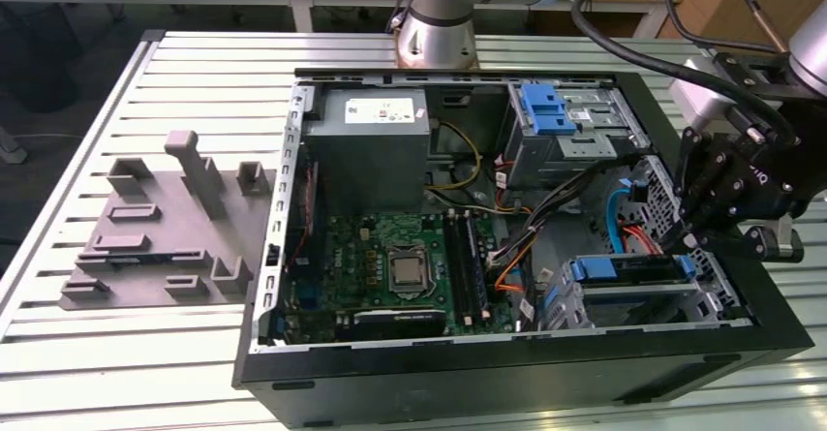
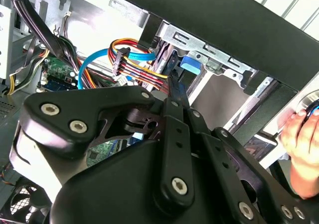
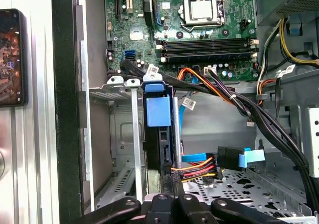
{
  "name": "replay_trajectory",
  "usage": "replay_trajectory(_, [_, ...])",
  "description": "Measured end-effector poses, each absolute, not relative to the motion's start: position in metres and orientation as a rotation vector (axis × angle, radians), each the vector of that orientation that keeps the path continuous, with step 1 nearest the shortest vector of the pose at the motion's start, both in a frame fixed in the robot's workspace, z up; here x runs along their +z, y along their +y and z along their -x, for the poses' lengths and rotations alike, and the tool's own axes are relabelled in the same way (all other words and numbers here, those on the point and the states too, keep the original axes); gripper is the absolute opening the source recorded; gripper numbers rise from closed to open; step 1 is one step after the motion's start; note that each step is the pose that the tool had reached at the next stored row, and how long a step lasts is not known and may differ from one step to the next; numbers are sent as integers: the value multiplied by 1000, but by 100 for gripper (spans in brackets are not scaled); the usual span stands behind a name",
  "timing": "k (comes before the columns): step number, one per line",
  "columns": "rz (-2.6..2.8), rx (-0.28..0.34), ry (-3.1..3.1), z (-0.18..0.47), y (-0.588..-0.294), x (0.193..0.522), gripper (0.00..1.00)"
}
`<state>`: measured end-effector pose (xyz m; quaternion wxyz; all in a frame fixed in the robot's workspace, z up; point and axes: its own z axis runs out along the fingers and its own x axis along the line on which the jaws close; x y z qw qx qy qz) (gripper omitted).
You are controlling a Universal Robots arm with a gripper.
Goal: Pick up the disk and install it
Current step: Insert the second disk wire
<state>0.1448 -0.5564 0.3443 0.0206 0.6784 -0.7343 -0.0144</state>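
Note:
The disk [image 1: 629,268], edged by its blue carrier frame, sits in the lower drive cage at the exterior view's right of the open computer case. In the first wrist view the disk [image 3: 158,112] stands edge-on in the cage, its blue tab facing the motherboard. My black gripper [image 1: 698,242] hangs over that cage, just beside the disk. In the second wrist view the gripper [image 2: 172,84] is shut, its fingers meeting in a narrow point close to the blue tab [image 2: 191,64] and the red-yellow-orange cables. The gripper [image 3: 174,184] holds nothing between its fingers.
The case holds a grey power supply box [image 1: 375,150], a motherboard [image 1: 401,261], an upper cage with a blue latch [image 1: 556,111] and loose cables [image 3: 234,97]. A grey fixture [image 1: 155,228] lies on the slatted table. A phone [image 3: 11,57] lies by the case. A hand [image 2: 301,144] rests outside the case wall.

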Motion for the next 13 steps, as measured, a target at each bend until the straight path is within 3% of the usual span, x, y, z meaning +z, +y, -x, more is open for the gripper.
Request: replay_trajectory(13, [-2108, -36, -2281, -138, -556, 347, 11])
